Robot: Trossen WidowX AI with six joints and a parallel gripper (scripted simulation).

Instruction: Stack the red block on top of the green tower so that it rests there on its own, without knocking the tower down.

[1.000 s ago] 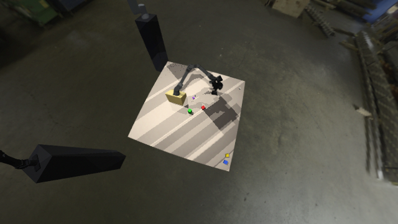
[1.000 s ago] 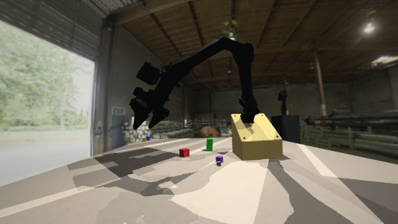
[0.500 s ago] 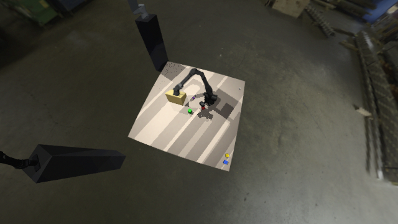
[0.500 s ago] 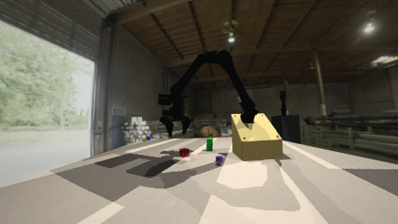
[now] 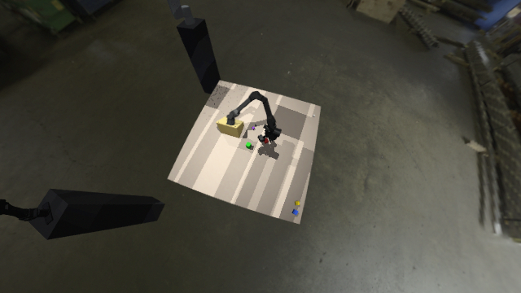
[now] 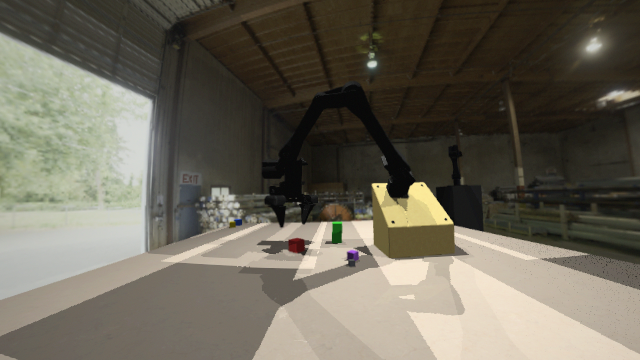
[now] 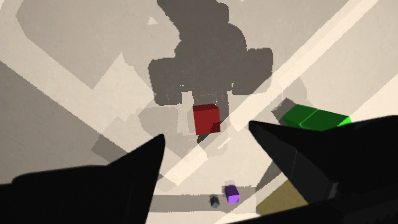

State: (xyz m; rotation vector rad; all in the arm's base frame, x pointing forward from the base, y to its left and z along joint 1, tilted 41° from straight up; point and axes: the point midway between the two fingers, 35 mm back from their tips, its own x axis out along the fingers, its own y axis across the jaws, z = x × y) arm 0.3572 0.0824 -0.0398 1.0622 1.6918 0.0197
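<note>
The red block (image 5: 266, 140) (image 6: 296, 245) (image 7: 206, 119) lies on the table, in the arm's shadow. The green tower (image 5: 248, 145) (image 6: 337, 232) (image 7: 315, 119), two green blocks high, stands upright a short way from it, toward the arm's base. My gripper (image 6: 293, 218) (image 7: 207, 131) (image 5: 264, 137) is open and empty. It hangs pointing down a little above the red block, which shows between and just beyond the fingertips in the wrist view. The right finger partly hides the green tower in the wrist view.
A small purple block (image 5: 253, 128) (image 6: 353, 255) (image 7: 231, 194) lies near the yellow arm base (image 5: 230, 127) (image 6: 411, 220). A yellow block (image 5: 297, 203) and a blue block (image 5: 295, 212) lie at the far table corner. Two dark pedestals with other robot arms stand off the table.
</note>
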